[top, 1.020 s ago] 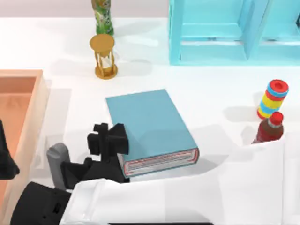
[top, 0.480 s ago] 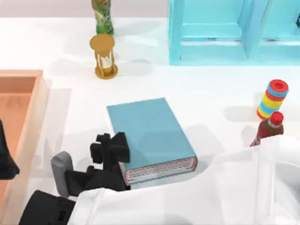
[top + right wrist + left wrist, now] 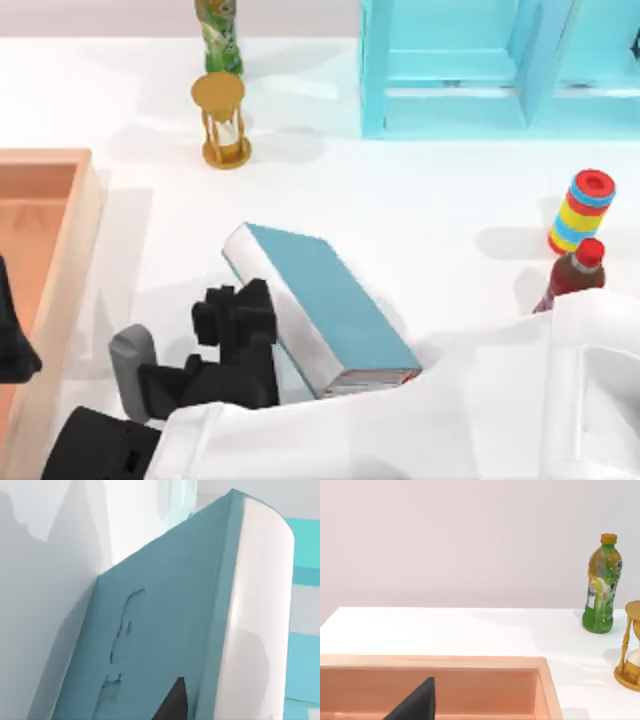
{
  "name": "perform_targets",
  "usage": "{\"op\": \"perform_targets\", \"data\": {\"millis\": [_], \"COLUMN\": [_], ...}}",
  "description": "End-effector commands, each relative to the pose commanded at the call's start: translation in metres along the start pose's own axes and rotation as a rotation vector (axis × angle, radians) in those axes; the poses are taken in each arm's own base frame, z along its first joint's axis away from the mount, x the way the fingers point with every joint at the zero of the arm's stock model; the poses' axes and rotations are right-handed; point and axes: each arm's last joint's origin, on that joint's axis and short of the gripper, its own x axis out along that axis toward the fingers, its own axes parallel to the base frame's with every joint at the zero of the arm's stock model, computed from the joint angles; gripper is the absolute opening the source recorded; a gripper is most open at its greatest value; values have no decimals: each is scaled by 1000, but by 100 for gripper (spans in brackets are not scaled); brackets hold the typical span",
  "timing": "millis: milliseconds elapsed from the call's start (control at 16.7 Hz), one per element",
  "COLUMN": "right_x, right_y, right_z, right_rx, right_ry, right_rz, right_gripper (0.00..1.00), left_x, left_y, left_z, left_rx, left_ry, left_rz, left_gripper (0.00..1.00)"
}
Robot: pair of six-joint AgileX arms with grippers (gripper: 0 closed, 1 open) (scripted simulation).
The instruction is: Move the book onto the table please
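The teal-blue book (image 3: 330, 300) stands tilted on the white table (image 3: 450, 190), its left long edge raised and its right edge down. The white pages and red strip face the front. My right gripper (image 3: 245, 325) has let go of the book's raised left edge, near the front corner. The right wrist view shows the book's cover (image 3: 160, 630) close up, with one dark fingertip (image 3: 172, 702) pressed on it. My left gripper (image 3: 8, 345) is parked at the table's left edge, over the tray.
An orange-brown tray (image 3: 40, 200) lies at the left. A yellow hourglass (image 3: 222, 120) and a green bottle (image 3: 218, 35) stand behind the book. The light-blue shelf unit (image 3: 500, 65) is at the back right. A striped ring stack (image 3: 582, 210) and a red-capped bottle (image 3: 575, 272) stand at the right.
The book lay flat in my right gripper a second ago; it has shifted slightly and now tips up on its right edge. The left arm has not moved.
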Motion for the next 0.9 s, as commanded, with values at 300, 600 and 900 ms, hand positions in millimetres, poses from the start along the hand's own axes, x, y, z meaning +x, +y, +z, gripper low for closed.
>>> {"op": "perform_targets", "data": {"millis": [300,600,900], "right_x": [0,0,-5], "right_y": [0,0,3], "right_z": [0,0,1], "right_rx": [0,0,-2], "right_ry": [0,0,-11], "right_rz": [0,0,3], "right_gripper": [100,100,100], "left_x": [0,0,0], "left_y": [0,0,0], "left_z": [0,0,0], "left_rx": [0,0,0], "left_ry": [0,0,0], "left_rz": [0,0,0], "left_gripper": [100,100,100]}}
